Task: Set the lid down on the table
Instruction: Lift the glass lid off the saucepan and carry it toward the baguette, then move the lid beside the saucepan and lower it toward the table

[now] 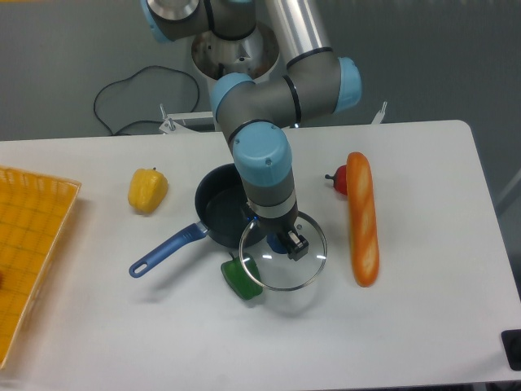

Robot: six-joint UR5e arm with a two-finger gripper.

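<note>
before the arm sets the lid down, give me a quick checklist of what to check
1. End effector gripping the lid by its knob: ok, though the knob is hidden.
2. Lid clear of the saucepan: not ok, its left edge overlaps the pan rim in this view.
3. Lid clear of the green pepper: not ok, the rim overlaps it.
4. Bare table to the right of the lid: ok, a gap before the baguette.
5. Lid level: ok, looks roughly flat.
6. Height above the table: cannot tell from one view.
</note>
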